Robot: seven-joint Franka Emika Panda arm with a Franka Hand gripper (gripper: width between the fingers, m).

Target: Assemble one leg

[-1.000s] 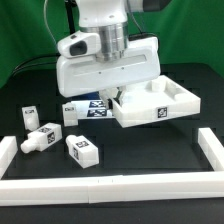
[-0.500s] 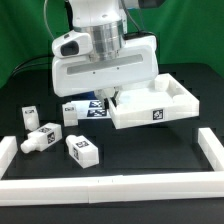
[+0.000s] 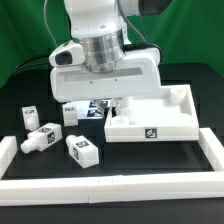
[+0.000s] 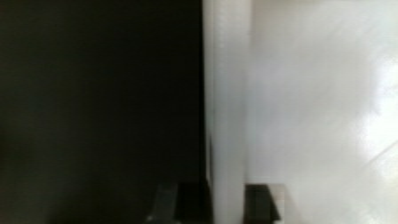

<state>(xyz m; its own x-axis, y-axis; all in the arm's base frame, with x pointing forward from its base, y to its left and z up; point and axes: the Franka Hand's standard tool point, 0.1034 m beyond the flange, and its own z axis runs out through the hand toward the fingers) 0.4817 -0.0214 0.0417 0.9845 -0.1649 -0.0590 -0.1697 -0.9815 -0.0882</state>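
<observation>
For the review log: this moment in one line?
gripper: shut on panel edge | front leg: loose on table

On my wrist feed a blurred white panel (image 4: 302, 100) fills one side and the dark desk (image 4: 89, 100) the other. The end effector (image 4: 222, 204) straddles the panel's edge, seemingly clamped on it.

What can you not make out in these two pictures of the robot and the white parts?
- Gripper: in the exterior view, hidden behind the arm's white housing.
- White panel: in the wrist view, blurred and cut off by the frame edges.
- Nearest leg: in the exterior view, tag pattern too small to read.
</observation>
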